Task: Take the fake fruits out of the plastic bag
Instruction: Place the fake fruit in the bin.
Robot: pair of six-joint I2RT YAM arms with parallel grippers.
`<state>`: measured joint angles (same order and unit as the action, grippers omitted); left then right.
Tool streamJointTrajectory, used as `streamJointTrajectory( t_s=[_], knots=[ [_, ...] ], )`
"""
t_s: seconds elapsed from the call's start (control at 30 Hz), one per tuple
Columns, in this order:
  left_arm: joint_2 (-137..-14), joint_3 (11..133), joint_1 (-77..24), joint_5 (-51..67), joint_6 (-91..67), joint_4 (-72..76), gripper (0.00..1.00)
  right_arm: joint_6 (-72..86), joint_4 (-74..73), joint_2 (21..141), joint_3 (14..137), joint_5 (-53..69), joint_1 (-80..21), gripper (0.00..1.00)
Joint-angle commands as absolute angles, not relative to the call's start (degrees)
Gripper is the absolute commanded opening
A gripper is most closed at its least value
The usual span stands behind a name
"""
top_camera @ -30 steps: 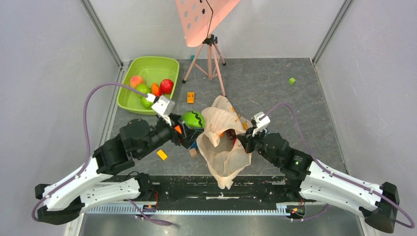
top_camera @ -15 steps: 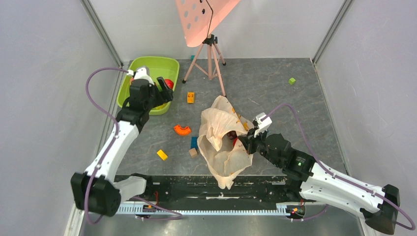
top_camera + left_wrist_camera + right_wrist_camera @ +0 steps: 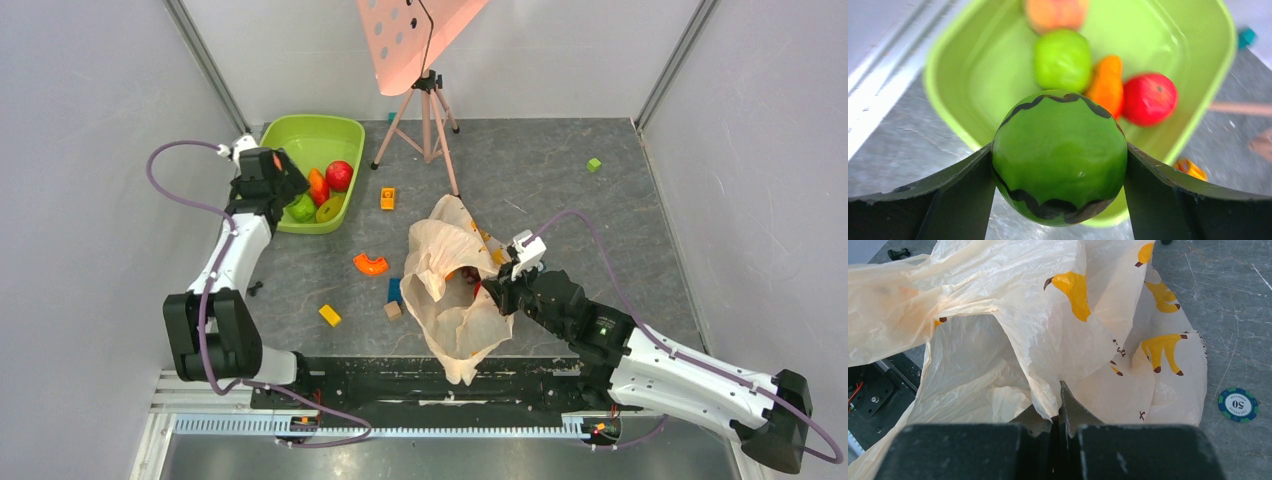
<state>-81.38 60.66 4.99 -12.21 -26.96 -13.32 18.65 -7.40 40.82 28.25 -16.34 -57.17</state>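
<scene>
My left gripper [image 3: 1059, 150] is shut on a round green fake fruit [image 3: 1058, 165] with dark wavy stripes and holds it above the near rim of the lime-green tub [image 3: 1193, 120]. In the tub lie a peach [image 3: 1055, 12], a green fruit [image 3: 1063, 60], an orange fruit [image 3: 1105, 82] and a red apple [image 3: 1148, 97]. From above, the left gripper [image 3: 272, 180] is over the tub's left side. My right gripper [image 3: 1060, 407] is shut on a fold of the peach plastic bag [image 3: 1013, 315], which lies crumpled mid-table [image 3: 450, 300]. Something red [image 3: 468, 283] shows in its mouth.
A tripod [image 3: 428, 115] with a pink perforated board stands behind the bag. An orange arc piece [image 3: 370, 264], yellow [image 3: 329, 315], blue [image 3: 396, 290] and tan [image 3: 393, 310] blocks lie left of the bag. A green block [image 3: 594, 165] lies far right. A poker chip [image 3: 1238, 404] lies beside the bag.
My left arm has swung from beside the bag out to the green tub, carrying the green striped fruit. My right gripper has kept its hold on the bag.
</scene>
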Motion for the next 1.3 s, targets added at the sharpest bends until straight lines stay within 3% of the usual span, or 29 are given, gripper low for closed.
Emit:
streamJointTrajectory(
  t_s=[0.0,0.27,0.5,0.77,0.93,1.1,1.27],
  knots=[
    [-85.7,65.09,8.91,-18.81,-28.96,-11.29,0.75,18.31,-5.97,41.6,29.4,-15.78,-57.4,0.03],
    [-95.43,69.54,9.67,-21.1,-26.22,-10.73,0.81,17.14,-6.07,42.97,30.32,-15.53,-57.39,0.03],
    [-100.13,71.73,9.76,-21.7,-25.49,-10.86,0.99,17.11,-6.26,43.33,30.81,-15.31,-57.41,0.04],
    [-99.68,74.46,9.86,-21.15,-25.79,-14.72,1.0,17.08,-6.58,43.24,31.19,-15.38,-57.39,0.04],
    [-91.87,75.79,9.85,-15.84,-28.13,-18.22,1.0,16.92,-7.02,42.81,31.63,-16.31,-57.39,0.04],
    [-75.95,69.42,7.32,-5.67,-31.2,-16.97,1.0,16.58,-7.3,42.71,32.68,-17.22,-57.39,0.04],
    [-58.44,60.33,-5.18,-4.1,-28.49,-17.86,1.0,15.67,-7.42,43.15,33.89,-17.66,-57.39,0.04]
  ],
)
